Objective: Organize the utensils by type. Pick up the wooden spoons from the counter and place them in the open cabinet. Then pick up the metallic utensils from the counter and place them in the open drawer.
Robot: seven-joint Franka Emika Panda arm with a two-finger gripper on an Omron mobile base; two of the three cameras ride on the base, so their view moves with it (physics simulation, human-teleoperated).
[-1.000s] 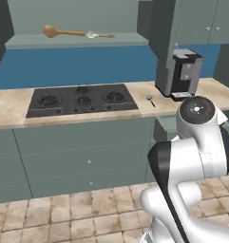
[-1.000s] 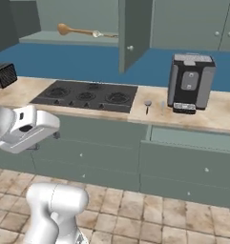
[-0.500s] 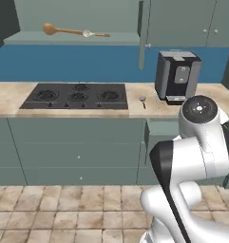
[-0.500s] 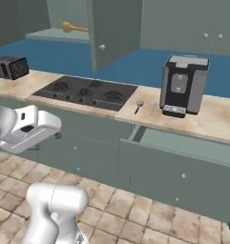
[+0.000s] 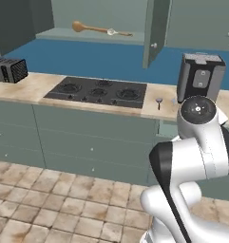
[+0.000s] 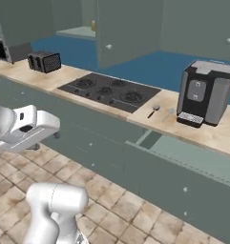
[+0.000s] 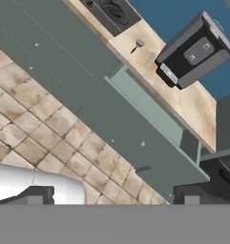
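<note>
Both wooden spoons (image 5: 94, 28) were already seen on the cabinet (image 5: 154, 28) shelf. Two metallic utensils (image 5: 159, 101) were left on the worktop (image 5: 158, 97) beside the coffee machine (image 5: 200, 77), just behind the open drawer (image 6: 193, 159). Jaws were spread wide, nothing held; the thin handles should probably be approached from straight above.

No readable text, labels or numbers anywhere I can see. The coffee machine (image 6: 205, 92) on the counter (image 6: 209, 134) has a grey front panel, no legible print on it. Toaster (image 5: 9, 70) left of the stove (image 5: 98, 90) is blank too; stove has no markings.
</note>
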